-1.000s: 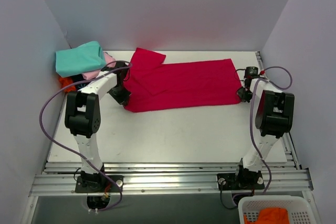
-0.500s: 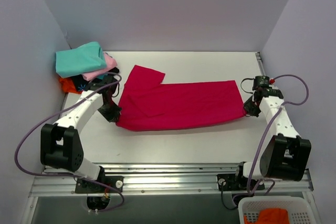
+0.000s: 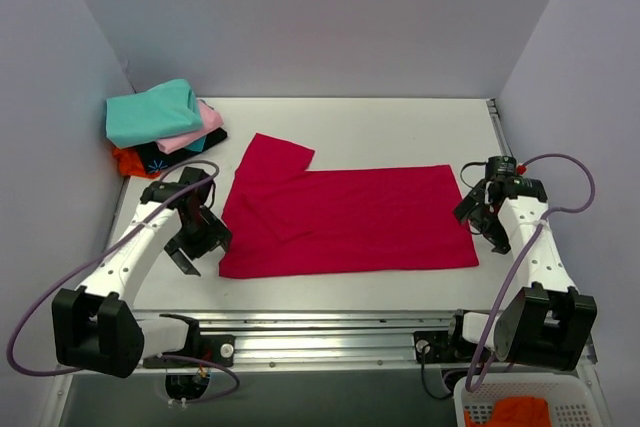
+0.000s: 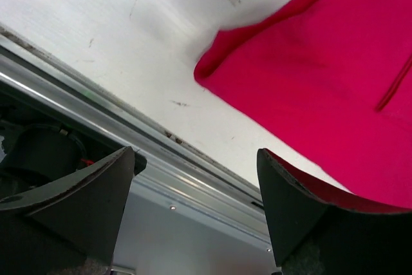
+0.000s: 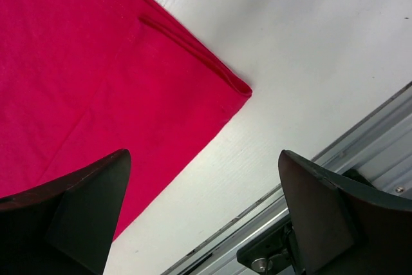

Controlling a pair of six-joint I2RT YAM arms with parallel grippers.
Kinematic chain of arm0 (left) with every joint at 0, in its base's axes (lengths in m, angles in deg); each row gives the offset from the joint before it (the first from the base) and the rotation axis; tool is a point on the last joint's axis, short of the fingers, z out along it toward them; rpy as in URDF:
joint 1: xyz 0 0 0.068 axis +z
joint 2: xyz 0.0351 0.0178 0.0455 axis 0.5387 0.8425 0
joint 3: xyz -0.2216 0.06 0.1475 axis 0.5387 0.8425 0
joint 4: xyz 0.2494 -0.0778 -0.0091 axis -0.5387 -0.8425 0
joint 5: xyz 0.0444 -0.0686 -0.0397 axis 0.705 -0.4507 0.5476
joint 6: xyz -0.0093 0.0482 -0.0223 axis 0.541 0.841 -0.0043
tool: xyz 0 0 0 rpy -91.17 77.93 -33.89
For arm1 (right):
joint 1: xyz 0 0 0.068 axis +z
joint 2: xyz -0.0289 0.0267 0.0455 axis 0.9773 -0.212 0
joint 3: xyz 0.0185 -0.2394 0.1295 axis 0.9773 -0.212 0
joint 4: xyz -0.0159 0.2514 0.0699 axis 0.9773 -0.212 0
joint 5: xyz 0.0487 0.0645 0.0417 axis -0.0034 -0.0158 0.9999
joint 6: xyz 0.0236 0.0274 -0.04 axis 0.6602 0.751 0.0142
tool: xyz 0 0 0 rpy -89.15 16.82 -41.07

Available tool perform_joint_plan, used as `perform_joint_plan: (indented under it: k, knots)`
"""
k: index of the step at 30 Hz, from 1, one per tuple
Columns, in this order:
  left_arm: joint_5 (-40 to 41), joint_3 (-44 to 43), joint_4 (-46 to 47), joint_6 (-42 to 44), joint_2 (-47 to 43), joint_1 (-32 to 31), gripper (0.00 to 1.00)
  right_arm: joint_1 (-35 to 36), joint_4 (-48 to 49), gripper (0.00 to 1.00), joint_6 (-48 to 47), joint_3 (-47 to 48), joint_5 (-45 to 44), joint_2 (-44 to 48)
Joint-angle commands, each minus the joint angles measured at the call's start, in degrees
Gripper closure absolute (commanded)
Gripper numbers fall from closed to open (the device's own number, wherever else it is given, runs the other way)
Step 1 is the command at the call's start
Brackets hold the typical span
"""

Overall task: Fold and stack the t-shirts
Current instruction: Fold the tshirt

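Top external view: a large crimson-red short-sleeved cotton t-shirt (image 3: 345, 222) lies flat across the middle of the white table (image 3: 380, 137). It is doubled lengthwise into a long band, with one sleeve poking out at its far left corner. I have the left gripper (image 3: 200, 245) just off the shirt's left end and the right gripper (image 3: 478, 219) just off its right end. Both wrist cameras show the jaws spread wide with nothing between them, a near corner of red cloth resting on the table below each.

Beyond the shirt's far left corner sits the pile of finished work: a folded teal t-shirt (image 3: 150, 112) on top, then a pink one (image 3: 205, 127), a black one (image 3: 175, 155) and an orange one (image 3: 128, 159) beneath.

By my reckoning four shirts are done and the red one is about halfway. It needs its sleeve tucked, a crosswise fold or two, then a lift onto the pile. Off the shirt's near right corner, past the table edge, a white plastic basket (image 3: 470, 402) holds orange cloth (image 3: 510, 414), possibly another shirt waiting.

No brand or label is legible; a small blue mark on the black shirt is too small to read.
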Motion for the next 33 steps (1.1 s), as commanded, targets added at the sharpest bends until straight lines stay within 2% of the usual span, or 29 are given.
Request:
perform_joint_plan:
  k: [1,3,7,8,9,10,14,16,17,20,21,22,27,33]
  knots:
    - [-0.6,-3.1,-5.1,0.7,-4.2,0.3,0.15,0.1,-6.1,0.06,-0.1,3.2,-3.2,2.8]
    - [-0.6,-4.8,-3.1,1.2,-5.1,0.2,0.15,0.2,-6.5,0.05,0.0,4.5,-3.2,3.0]
    - [-4.0,-7.6,4.1,0.8,-1.7,-0.2,0.23,0.3,-5.5,0.06,0.0,5.9,-2.2,2.4]
    - [-4.9,-7.7,7.7,0.3,0.6,-0.5,0.34,0.3,-5.3,0.07,0.0,6.6,-1.8,2.2]
    - [-6.5,-7.8,10.1,-0.8,1.8,-1.0,0.40,0.3,-5.0,0.07,0.0,6.9,-1.5,1.6]
    - [-7.0,-8.0,12.1,-1.7,3.9,-2.3,0.54,0.3,-4.7,0.07,0.0,7.3,-1.3,1.3]
    - [-5.0,-9.1,21.1,-10.2,7.1,-6.9,0.67,0.5,-4.5,0.08,-0.4,9.0,-1.6,-0.1]
    - [-0.8,-8.9,25.4,-13.1,8.1,-9.3,0.65,0.8,-4.8,0.09,-0.7,9.1,-2.0,-0.2]
    - [0.0,-8.8,26.3,-16.4,8.6,-11.4,0.59,1.0,-5.1,0.08,-1.0,9.1,-2.6,-0.4]
    - [1.4,-9.4,29.0,-20.6,12.5,-14.7,0.49,1.4,-5.9,0.08,-1.5,9.2,-4.3,-0.4]
    - [1.5,-10.2,29.0,-21.2,14.0,-15.5,0.41,1.5,-6.1,0.08,-1.8,9.3,-4.7,-0.3]
    - [1.9,-10.9,28.8,-21.7,16.6,-16.2,0.40,1.6,-6.5,0.08,-1.8,9.3,-5.1,-0.3]
    - [4.5,-11.2,30.4,-23.9,20.5,-20.1,0.44,2.6,-6.9,0.08,-2.0,9.6,-6.0,-0.4]
    - [5.3,-8.3,32.2,-24.4,22.1,-20.4,0.49,3.0,-6.9,0.08,-2.1,10.2,-6.3,-1.0]
